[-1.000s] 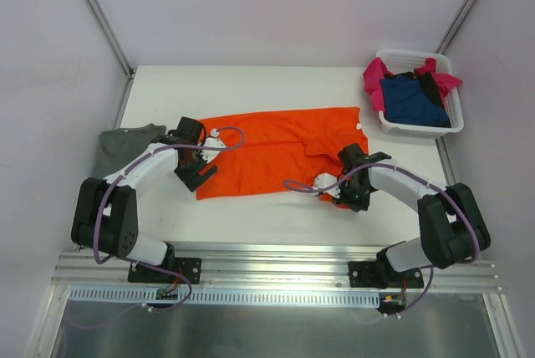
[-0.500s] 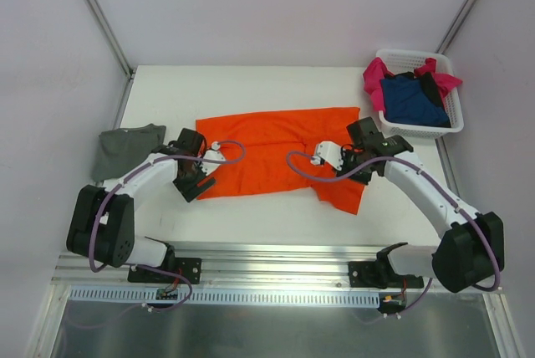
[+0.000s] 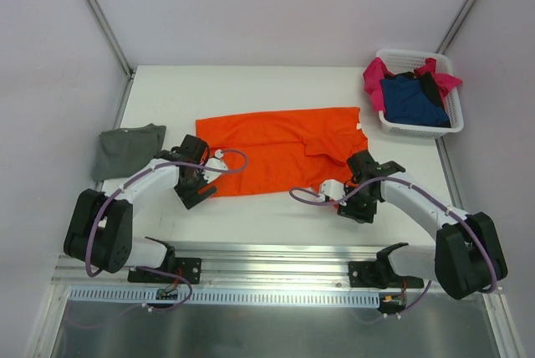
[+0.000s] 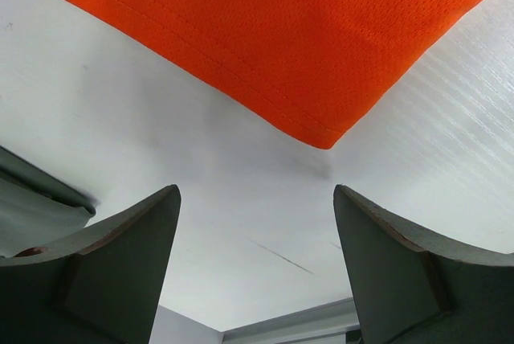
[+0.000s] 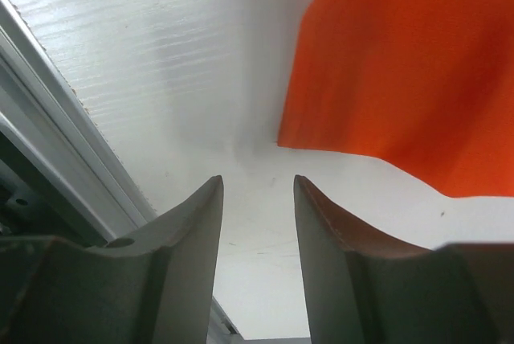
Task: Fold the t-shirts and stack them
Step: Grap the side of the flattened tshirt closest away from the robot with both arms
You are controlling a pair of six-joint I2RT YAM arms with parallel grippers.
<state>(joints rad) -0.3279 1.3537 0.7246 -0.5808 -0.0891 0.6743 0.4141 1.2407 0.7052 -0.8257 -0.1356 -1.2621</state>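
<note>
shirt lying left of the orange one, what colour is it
It's a grey-green shirt, clearest in the top external view.

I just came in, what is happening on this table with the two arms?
Two robot arms are working on the orange t-shirt, which lies spread flat on the white table. The left gripper and the right gripper are each open at one near corner of it, holding nothing. A grey-green t-shirt lies folded at the left side. A pink t-shirt and a navy t-shirt sit in the white basket at the far right.
</note>
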